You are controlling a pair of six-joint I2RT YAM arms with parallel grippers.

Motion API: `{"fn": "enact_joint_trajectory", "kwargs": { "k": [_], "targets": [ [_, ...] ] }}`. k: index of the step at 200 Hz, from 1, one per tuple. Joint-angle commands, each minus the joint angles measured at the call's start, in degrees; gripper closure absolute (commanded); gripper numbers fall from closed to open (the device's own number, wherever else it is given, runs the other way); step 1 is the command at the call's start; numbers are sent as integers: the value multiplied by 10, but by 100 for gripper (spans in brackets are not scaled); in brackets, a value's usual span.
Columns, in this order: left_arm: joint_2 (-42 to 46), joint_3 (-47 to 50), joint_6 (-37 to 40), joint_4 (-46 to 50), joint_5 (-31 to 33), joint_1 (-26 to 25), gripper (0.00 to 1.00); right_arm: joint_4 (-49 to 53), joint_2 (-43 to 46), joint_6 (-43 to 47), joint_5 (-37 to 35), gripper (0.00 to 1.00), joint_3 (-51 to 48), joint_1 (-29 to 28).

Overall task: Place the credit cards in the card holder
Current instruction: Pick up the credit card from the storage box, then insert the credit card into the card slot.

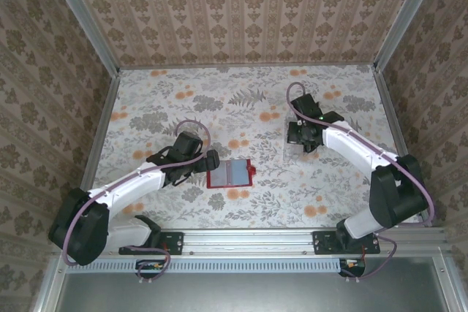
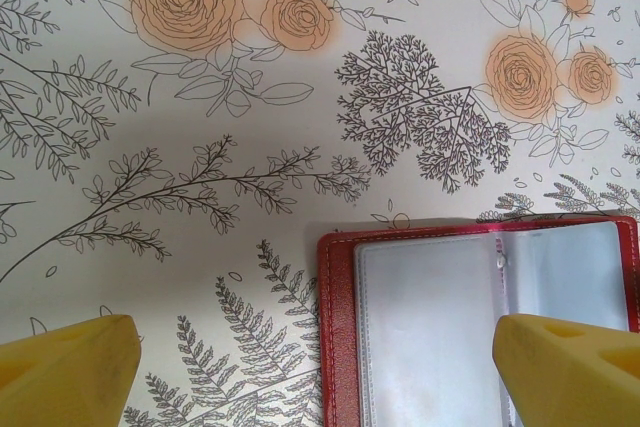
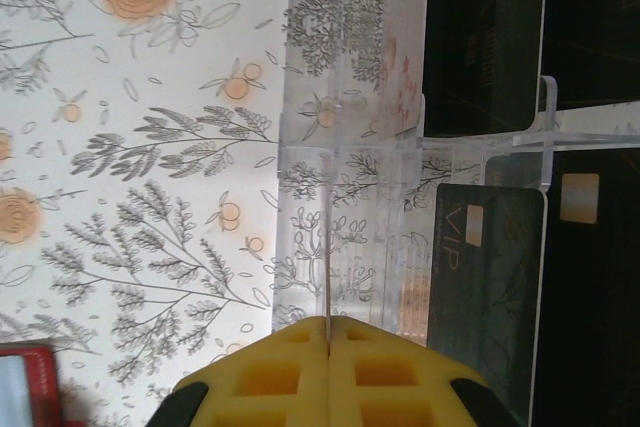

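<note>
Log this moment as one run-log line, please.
left gripper: open over card holder | right gripper: shut on thin card at clear rack | holder: open on table

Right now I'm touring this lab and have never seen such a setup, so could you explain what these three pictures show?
Two robot arms are bolted to the near edge of a flower-patterned table. The overhead picture looks down from behind them. The other two come from a camera on each wrist, so that arm's yellow fingers show at the bottom. An open red card holder lies in the middle. The left hand is at its left edge, open and empty. The right hand is at a clear rack holding dark cards. It is shut, seemingly pinching a thin card seen edge-on.
</note>
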State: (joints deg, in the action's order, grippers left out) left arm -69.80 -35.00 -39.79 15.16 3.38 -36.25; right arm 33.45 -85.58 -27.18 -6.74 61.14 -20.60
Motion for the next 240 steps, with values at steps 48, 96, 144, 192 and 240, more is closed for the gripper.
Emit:
{"fn": "enact_joint_trajectory", "kwargs": {
  "k": [48, 96, 144, 192, 240],
  "targets": [
    [8, -17, 21, 29, 11, 2, 0, 16, 86, -18, 39, 100, 19, 5],
    [15, -26, 35, 43, 21, 4, 0, -4, 127, -48, 99, 100, 13, 5],
    [34, -24, 59, 60, 38, 5, 0, -64, 155, -92, 142, 100, -17, -31],
    [65, 1, 47, 69, 71, 6, 0, -124, 140, -132, 111, 100, -40, -140],
    [56, 6, 34, 88, 53, 4, 0, -201, 81, -176, 77, 100, -75, -229]
  ]
}}
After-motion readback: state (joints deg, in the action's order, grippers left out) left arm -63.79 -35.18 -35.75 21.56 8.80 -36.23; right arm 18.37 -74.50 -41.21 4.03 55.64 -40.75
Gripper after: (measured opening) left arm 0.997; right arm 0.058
